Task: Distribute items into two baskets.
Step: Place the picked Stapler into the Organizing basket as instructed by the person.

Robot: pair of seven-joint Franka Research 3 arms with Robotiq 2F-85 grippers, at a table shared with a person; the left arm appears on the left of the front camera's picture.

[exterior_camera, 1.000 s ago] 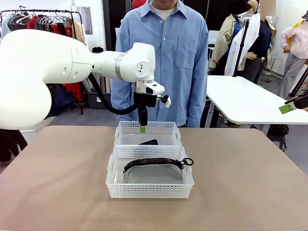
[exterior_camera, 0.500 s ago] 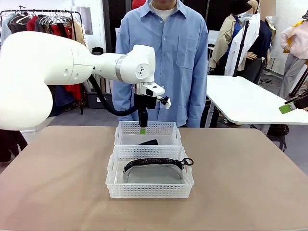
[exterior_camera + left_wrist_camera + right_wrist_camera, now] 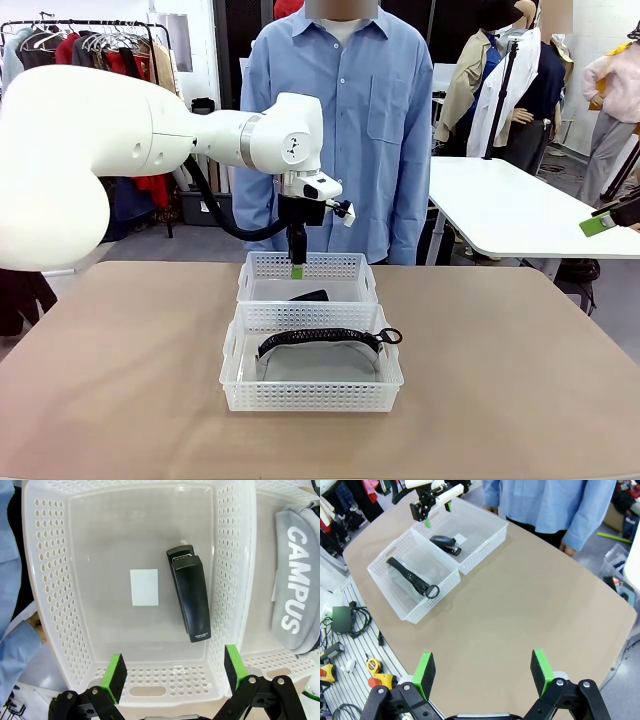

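"CAMPUS" on grey pouch (image 3: pixel 296 587)

far basket (image 3: pixel 45 595): white plastic, walls dotted with rows of oval holes
white label (image 3: pixel 144 587): plain patch on the far basket's floor
stapler (image 3: pixel 190 600): black, beside the white label
near basket (image 3: pixel 310 395): white, same lattice
pouch (image 3: pixel 295 590): grey fabric, white letters CAMPUS, black zipper and ring
table (image 3: pixel 500 380): plain light brown
person's shirt (image 3: pixel 350 120): light blue
left gripper (image 3: pixel 172 672): black, green pads
right gripper (image 3: pixel 482 675): black, green pads
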